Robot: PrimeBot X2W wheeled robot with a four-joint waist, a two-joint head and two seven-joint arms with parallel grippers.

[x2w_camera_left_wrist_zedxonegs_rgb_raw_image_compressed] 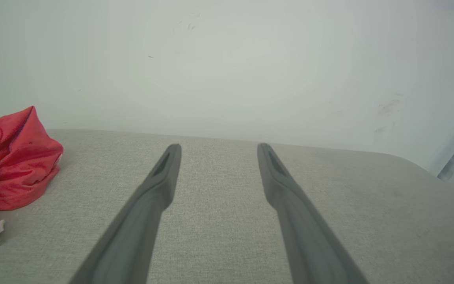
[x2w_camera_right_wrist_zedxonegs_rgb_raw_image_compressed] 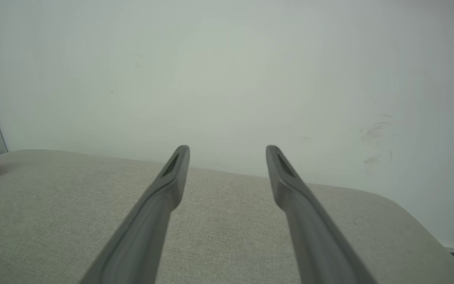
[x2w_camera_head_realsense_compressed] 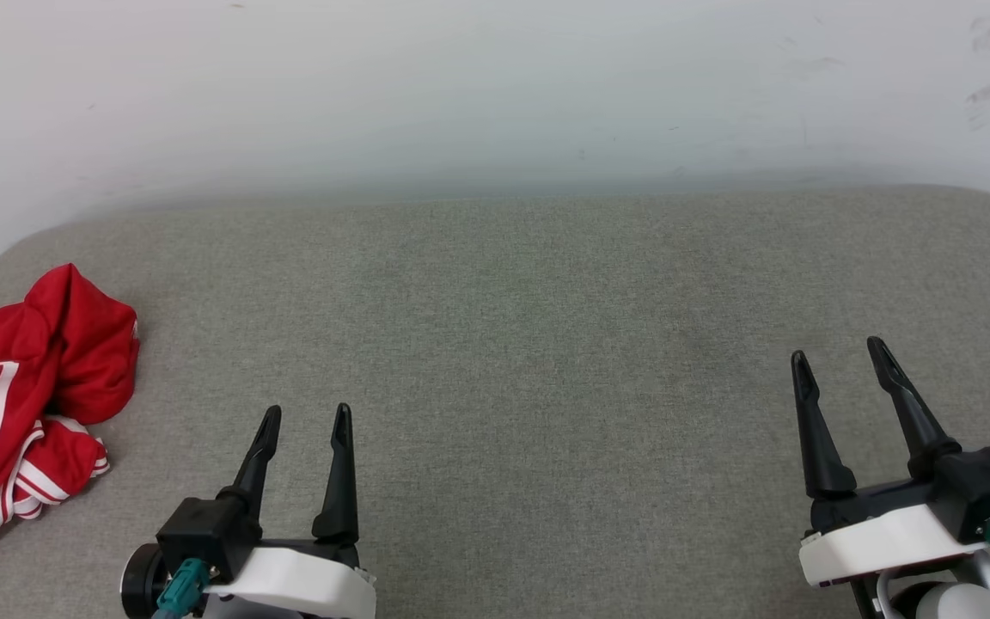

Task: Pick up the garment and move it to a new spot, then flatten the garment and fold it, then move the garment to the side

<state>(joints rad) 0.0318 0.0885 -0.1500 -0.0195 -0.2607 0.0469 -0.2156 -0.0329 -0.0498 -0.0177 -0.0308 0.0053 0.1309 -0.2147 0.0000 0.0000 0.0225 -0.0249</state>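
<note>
Bare indoor room, exact kind unclear: grey fabric-padded counter (x2w_camera_head_realsense_compressed: 546, 344) with rounded corners, set against plain white wall (x2w_camera_head_realsense_compressed: 495, 86) bearing faint dark scuff marks (x2w_camera_head_realsense_compressed: 989, 90).

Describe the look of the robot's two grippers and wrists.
The left gripper and right gripper match: each has two long, slim black fingers tapering to narrow tips, seated in blocky black mounts on a white wrist shell. A teal cable connector plugs in at each wrist. The wrist views show a slot-like recess near each fingertip.

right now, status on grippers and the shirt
Left gripper open, empty. Right gripper open, empty. Garment crumpled at far left of grey surface, untouched. Nothing in the way.
</note>
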